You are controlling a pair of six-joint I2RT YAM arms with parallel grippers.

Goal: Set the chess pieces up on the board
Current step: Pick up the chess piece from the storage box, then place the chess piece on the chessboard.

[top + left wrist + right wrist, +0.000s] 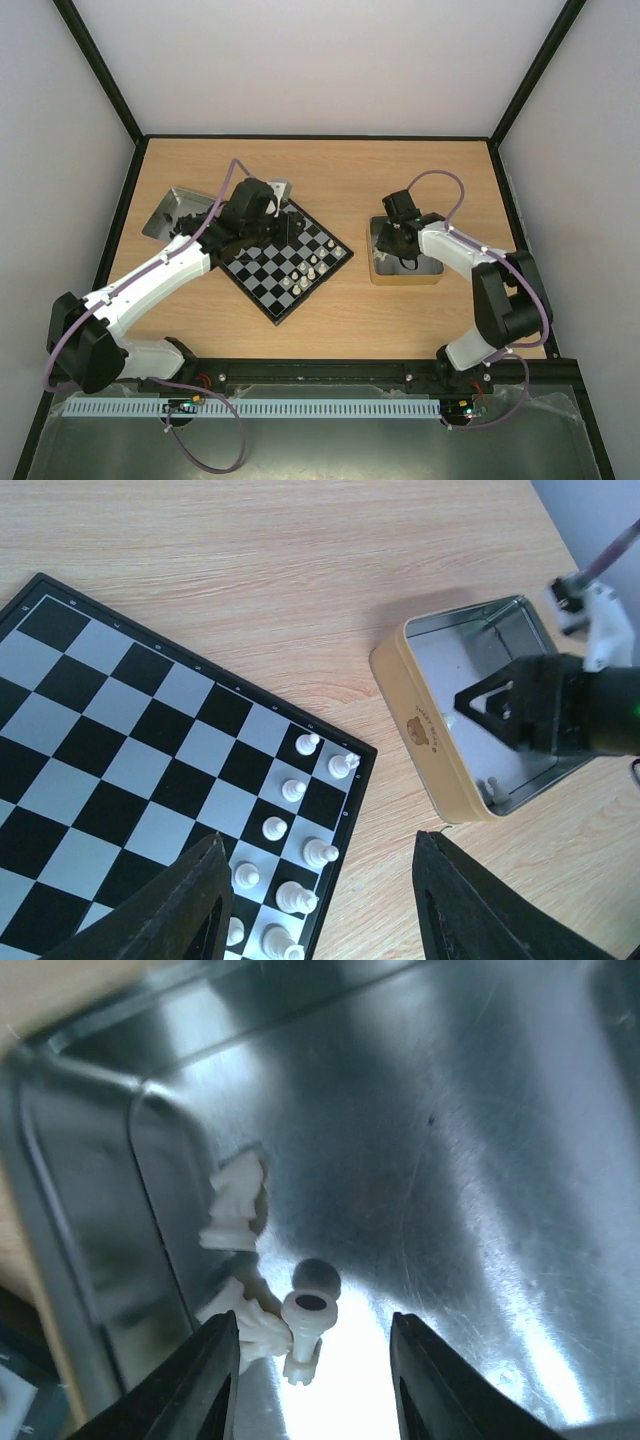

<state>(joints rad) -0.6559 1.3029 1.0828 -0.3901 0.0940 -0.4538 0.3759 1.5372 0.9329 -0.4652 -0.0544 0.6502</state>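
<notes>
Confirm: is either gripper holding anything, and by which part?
Nothing is held. The right gripper is open inside the tin, a white chess piece loose between its fingers, touching neither. The left gripper is open and empty over the board.

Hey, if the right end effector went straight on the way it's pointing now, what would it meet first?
The right end effector would probably meet the white chess piece between its open fingers first, then the tin's floor; depth is unclear.
</notes>
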